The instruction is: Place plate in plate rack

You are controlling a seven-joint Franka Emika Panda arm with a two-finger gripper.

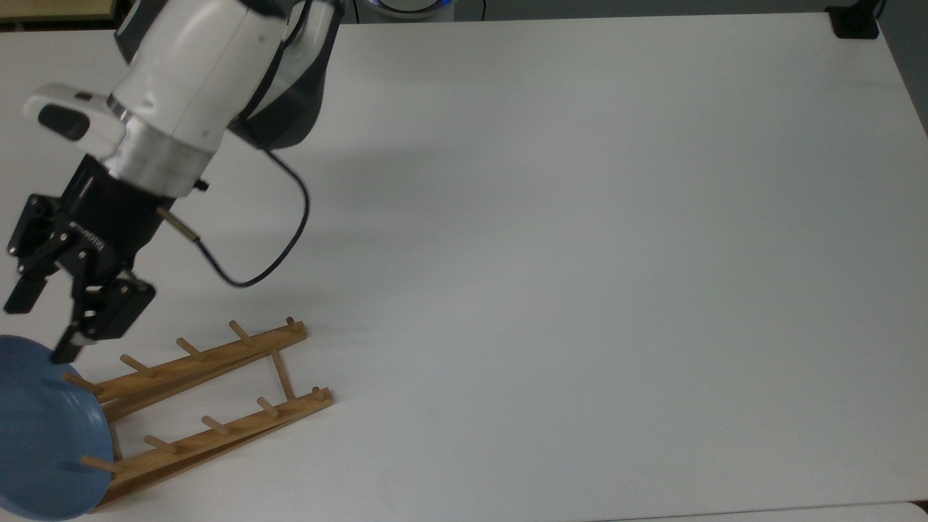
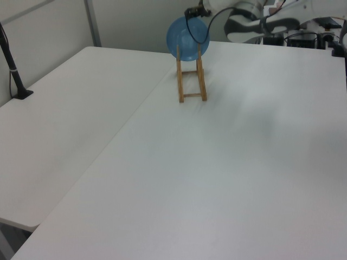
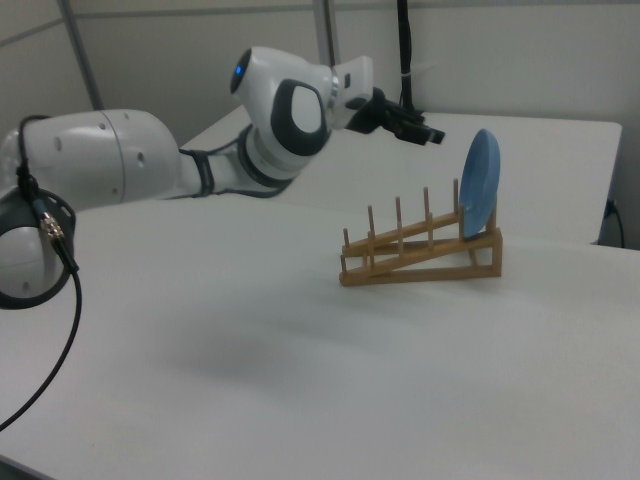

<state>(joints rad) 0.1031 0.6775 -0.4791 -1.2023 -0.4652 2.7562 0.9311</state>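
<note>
The light-blue plate (image 1: 43, 435) stands on edge in the end slot of the wooden plate rack (image 1: 210, 409), at the top view's lower left, leaning on the last pegs. In the right view the plate (image 3: 481, 185) is upright at the high right end of the rack (image 3: 420, 255). My gripper (image 1: 40, 326) hangs open just above the plate's upper rim, holding nothing. In the right view the gripper (image 3: 425, 131) sits up and to the left of the plate, apart from it. The left view has the plate (image 2: 187, 39) at the far end of the rack (image 2: 191, 81), with the gripper (image 2: 195, 11) over it.
The white table (image 1: 580, 254) stretches wide to the top view's right. A black clamp (image 1: 855, 22) sits at its top-right corner, and a black post (image 2: 13, 70) stands at the left view's left. A dark cable (image 1: 254, 268) loops from my wrist above the rack.
</note>
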